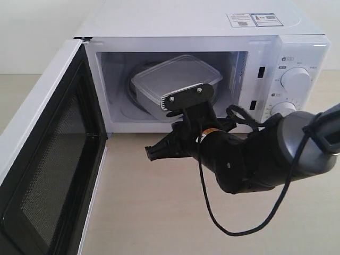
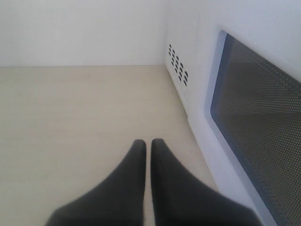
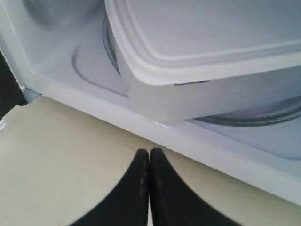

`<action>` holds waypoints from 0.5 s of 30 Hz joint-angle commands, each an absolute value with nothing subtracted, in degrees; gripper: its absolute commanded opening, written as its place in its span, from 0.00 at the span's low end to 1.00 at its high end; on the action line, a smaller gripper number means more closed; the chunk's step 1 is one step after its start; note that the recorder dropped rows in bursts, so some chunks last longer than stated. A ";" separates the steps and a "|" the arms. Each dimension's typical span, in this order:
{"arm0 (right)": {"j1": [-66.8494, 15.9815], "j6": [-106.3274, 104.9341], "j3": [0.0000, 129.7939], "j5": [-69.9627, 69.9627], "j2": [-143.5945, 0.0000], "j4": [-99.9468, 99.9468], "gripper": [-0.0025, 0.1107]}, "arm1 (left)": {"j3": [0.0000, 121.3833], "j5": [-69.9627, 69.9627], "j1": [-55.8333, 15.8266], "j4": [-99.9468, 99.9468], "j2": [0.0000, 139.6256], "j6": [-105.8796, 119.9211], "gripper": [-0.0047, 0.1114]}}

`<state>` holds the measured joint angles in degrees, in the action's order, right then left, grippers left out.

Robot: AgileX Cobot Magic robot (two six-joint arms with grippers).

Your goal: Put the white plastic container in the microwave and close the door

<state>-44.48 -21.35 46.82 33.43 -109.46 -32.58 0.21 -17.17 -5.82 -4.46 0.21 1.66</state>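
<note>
Just beyond the right gripper (image 3: 149, 153), past the front sill of the open cavity, the white plastic container (image 3: 202, 52) sits on the glass turntable (image 3: 244, 117) inside the microwave (image 1: 212, 24). Its lid is on, and its nearest corner reaches close to the sill. The right gripper's two black fingers (image 3: 136, 188) are pressed together with nothing between them. They hang over the pale wooden table (image 1: 159, 212), outside the cavity and apart from the container.

From the exterior camera, the right gripper (image 1: 151, 153) points sideways along the front of the microwave toward the door (image 1: 48, 159). The container (image 1: 178, 79) lies behind and above it, partly hidden by the wrist bracket. The door stands wide open, its black mesh-screened inner face turned toward the gripper. A black cable (image 1: 212, 212) loops under the arm.

The left gripper (image 2: 148, 143) has its fingers together, only a thin seam between them, and holds nothing. It hovers over bare tabletop. Beside it runs the door's outer face with its dark window (image 2: 258, 117), and ahead of that are vent holes (image 2: 178, 65) in the microwave's side.
</note>
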 commanded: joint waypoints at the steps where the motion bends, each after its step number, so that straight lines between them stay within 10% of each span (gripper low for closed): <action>1: -44.27 -20.89 50.21 35.47 -110.97 -32.36 0.02 | 0.00 -16.94 -5.76 -4.92 0.00 1.81 0.08; 15: -37.03 -19.79 63.01 25.28 -116.04 -32.36 0.02 | 0.00 -16.94 -5.76 -4.92 0.00 1.81 0.08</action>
